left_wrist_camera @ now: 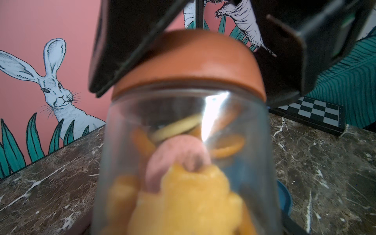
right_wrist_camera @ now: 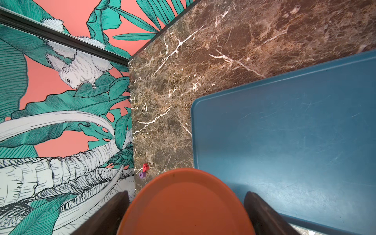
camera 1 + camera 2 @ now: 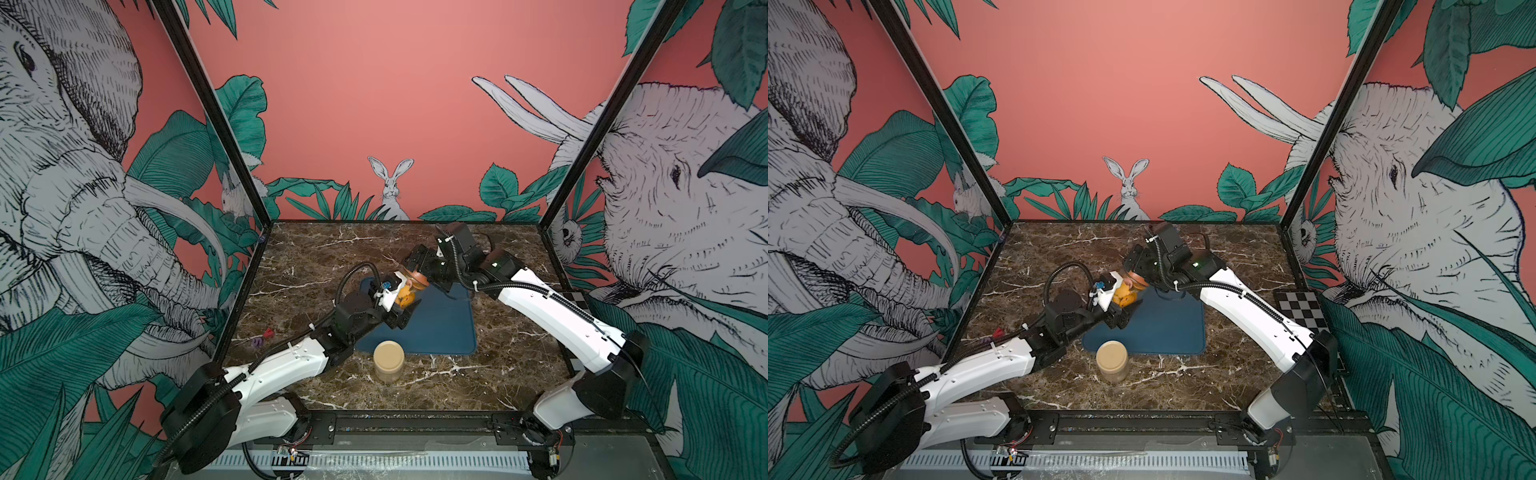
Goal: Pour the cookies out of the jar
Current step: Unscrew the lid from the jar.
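Observation:
A clear jar (image 3: 409, 293) (image 3: 1128, 294) with an orange lid (image 3: 418, 279) (image 1: 193, 67) is held tilted above the far left part of the blue tray (image 3: 440, 328). My left gripper (image 3: 400, 306) is shut on the jar's body. The cookies (image 1: 193, 199) lie inside: orange-yellow ones, a pink one and a pale ring. My right gripper (image 2: 186, 196) comes from the far side, and its dark fingers (image 2: 114, 211) are open on both sides of the lid (image 2: 187, 205). The left jaws themselves are hidden behind the jar in the left wrist view.
A second jar with a tan lid (image 3: 388, 359) (image 3: 1111, 360) stands upright just in front of the tray's near edge. Small red and purple pieces (image 3: 262, 337) (image 2: 144, 169) lie near the left wall. A checkerboard (image 3: 1304, 307) sits at the right wall.

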You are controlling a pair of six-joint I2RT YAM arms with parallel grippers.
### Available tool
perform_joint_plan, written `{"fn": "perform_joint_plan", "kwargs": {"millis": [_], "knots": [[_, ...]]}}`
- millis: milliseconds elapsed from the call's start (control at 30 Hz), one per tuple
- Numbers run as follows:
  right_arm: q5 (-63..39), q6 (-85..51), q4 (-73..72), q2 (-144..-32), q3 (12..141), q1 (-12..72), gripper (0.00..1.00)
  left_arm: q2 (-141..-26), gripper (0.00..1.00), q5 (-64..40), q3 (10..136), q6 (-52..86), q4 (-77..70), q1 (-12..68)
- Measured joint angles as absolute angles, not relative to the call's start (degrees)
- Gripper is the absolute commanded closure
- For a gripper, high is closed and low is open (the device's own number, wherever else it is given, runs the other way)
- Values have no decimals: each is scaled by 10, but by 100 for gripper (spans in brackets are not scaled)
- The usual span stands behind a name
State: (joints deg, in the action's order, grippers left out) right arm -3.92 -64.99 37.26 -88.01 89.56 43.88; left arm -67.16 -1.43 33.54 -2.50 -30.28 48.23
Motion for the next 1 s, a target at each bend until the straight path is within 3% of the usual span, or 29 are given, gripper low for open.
{"fn": "perform_joint_plan", "kwargs": {"millis": [300,533,800,1000], "knots": [[-39,-653,357,-880,884,439,18,-672,100,-12,335,-15,-302,482],[-46,-652,318,-876,858,439,35,-675,100,-6,334,1,-298,482],[-78,-608,242,-868,823,428,62,-680,100,-25,333,85,-313,474],[-124,-548,185,-838,788,408,66,-703,100,-108,331,171,-381,450]]}}
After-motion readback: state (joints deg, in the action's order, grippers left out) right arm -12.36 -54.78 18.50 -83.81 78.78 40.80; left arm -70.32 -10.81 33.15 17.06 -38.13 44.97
